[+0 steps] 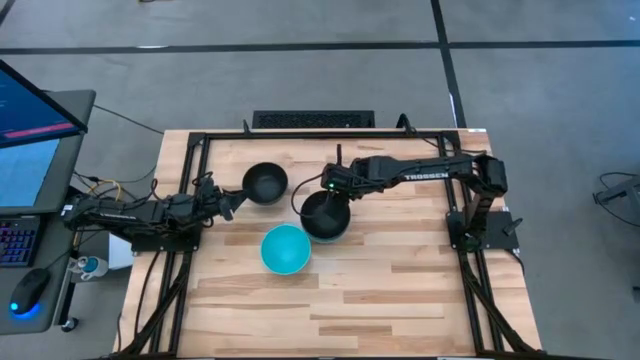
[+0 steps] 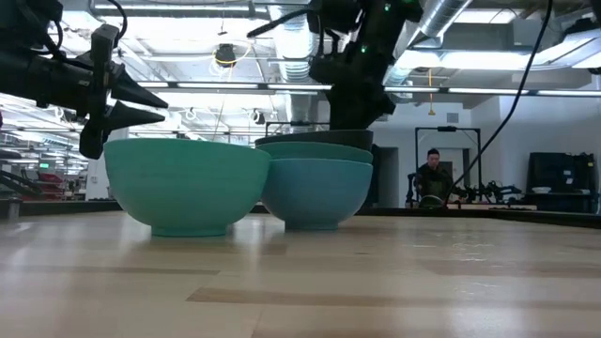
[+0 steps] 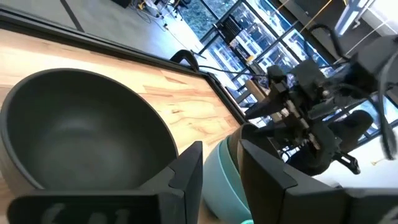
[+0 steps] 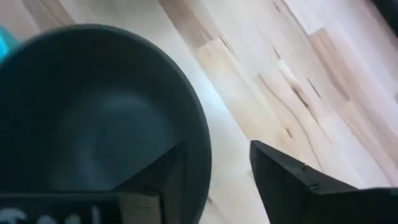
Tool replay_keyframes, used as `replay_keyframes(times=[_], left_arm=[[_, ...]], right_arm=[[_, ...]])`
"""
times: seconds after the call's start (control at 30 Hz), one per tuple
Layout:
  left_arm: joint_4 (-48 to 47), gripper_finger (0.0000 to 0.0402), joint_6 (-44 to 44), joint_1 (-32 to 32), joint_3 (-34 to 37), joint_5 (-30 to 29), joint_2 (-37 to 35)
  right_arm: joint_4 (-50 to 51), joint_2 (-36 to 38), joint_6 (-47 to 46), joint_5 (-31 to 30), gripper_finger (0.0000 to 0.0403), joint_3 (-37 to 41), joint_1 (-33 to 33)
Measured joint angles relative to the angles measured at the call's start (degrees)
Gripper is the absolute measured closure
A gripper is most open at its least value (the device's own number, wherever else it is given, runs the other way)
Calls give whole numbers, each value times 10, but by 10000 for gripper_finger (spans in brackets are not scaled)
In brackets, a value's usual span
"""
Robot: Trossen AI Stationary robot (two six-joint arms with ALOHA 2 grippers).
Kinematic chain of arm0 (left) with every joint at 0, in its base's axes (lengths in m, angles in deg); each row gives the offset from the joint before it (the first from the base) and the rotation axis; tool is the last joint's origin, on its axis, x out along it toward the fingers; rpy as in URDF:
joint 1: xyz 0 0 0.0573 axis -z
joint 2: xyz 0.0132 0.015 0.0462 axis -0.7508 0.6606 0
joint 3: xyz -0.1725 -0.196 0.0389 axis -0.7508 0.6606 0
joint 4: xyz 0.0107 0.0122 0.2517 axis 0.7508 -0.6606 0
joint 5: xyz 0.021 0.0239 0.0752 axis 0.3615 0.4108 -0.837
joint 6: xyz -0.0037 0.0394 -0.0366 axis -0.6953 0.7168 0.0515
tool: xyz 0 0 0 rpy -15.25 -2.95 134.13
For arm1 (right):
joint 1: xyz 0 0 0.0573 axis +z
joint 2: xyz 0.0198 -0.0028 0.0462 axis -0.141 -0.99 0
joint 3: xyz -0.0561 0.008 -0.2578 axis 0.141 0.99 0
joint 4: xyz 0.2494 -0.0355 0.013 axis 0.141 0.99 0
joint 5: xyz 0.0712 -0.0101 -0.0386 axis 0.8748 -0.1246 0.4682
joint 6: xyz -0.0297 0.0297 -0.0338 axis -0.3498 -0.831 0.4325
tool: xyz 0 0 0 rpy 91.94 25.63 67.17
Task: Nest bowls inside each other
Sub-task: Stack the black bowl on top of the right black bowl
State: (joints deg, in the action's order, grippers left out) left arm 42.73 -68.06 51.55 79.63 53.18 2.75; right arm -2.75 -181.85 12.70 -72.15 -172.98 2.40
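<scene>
My right hand (image 1: 340,190) is closing on the rim of the top black bowl (image 1: 326,214), one finger inside, one outside. That bowl sits nested in a stack: black on teal-green bowl (image 2: 324,151) on a blue bowl (image 2: 315,192), mid-counter (image 1: 400,280). A lone cyan bowl (image 1: 285,249) stands just beside the stack. My left hand (image 1: 234,204) hovers with fingers spread, next to the second black bowl (image 1: 265,183), not touching it.
</scene>
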Motion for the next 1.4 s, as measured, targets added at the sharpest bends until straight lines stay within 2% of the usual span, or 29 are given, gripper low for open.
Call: replay_keyframes(times=[0.1,0.2,0.27,0.57,0.73,0.83,0.97,1.07,1.23,1.4], left_arm=[[0,304,0,0,0,-1,0],[0,303,0,0,0,-4,0],[0,303,-1,0,0,-5,0],[0,303,-3,0,0,-5,0],[7,303,-7,0,-2,4,0],[-42,306,-10,0,-20,24,7],[-184,315,-17,0,-73,71,34],[-265,317,22,0,-126,95,66],[-348,317,153,-1,-234,101,138],[-426,317,304,-27,-311,141,257]], right_arm=[[11,1,-4,4,250,-20,0],[15,1,-1,42,295,-41,-1],[23,1,-3,52,311,-58,1],[-39,-7,34,58,309,-137,-27],[-27,-71,25,117,316,-202,-79],[20,-110,32,132,315,-253,-91],[52,-138,58,126,315,-310,-87],[64,-142,79,114,315,-324,-85],[85,-142,84,110,315,-326,-88],[101,-142,85,104,315,-317,-91]])
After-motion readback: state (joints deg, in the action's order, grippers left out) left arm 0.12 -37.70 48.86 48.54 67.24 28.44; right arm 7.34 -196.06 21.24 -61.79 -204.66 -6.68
